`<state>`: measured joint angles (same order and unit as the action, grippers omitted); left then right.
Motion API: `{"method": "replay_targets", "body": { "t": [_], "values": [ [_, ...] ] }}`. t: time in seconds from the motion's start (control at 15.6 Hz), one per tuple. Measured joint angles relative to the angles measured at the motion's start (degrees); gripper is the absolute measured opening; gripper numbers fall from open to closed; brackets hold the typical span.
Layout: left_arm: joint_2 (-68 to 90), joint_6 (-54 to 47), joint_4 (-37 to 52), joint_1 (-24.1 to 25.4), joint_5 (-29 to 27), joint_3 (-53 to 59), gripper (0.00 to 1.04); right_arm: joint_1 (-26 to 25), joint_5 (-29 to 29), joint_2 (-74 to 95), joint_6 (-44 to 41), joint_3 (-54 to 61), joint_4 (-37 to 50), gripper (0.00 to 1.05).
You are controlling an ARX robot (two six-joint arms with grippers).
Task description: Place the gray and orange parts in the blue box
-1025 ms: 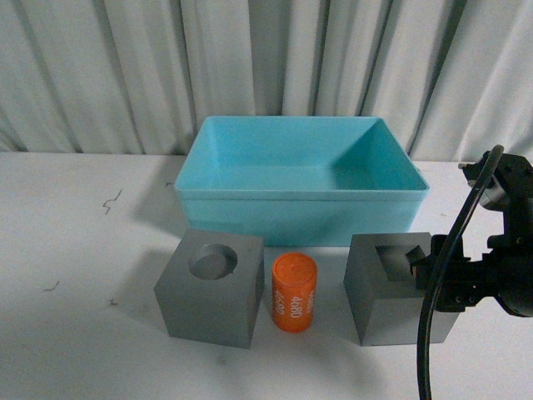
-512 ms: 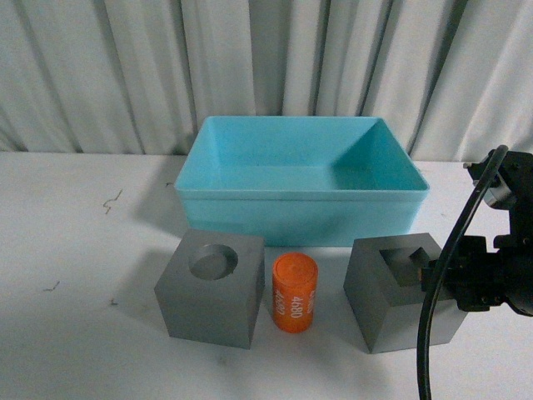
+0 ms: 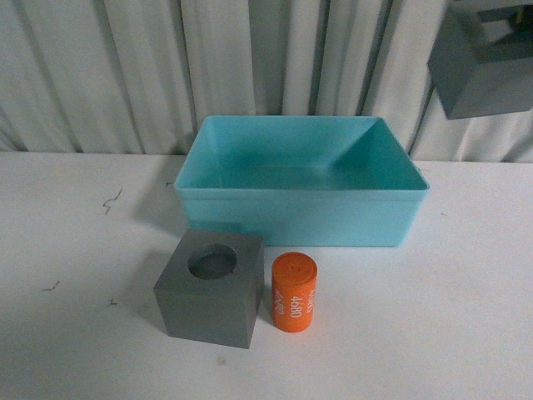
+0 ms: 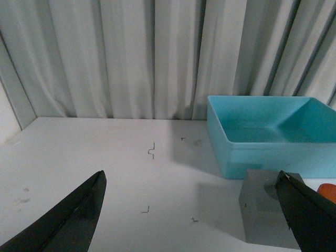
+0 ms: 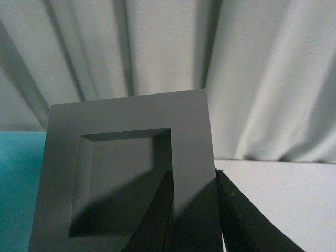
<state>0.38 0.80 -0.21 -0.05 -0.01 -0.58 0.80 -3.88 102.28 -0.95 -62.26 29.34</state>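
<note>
High over the desk, right end effector clamps rectangular-recess gray cube by its wall; left end effector spread wide.

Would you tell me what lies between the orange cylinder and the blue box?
Nothing: in the front view, only bare white table separates the cylinder from the box.
</note>
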Motion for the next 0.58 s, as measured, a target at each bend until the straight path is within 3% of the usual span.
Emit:
{"method": "replay_targets", "body": {
  "t": [0.58],
  "values": [
    [0.0,0.0,0.0,0.0,0.0,0.0,0.98,6.14,0.31,9.14,4.17,-11.06,-0.07,0.18]
  ]
}}
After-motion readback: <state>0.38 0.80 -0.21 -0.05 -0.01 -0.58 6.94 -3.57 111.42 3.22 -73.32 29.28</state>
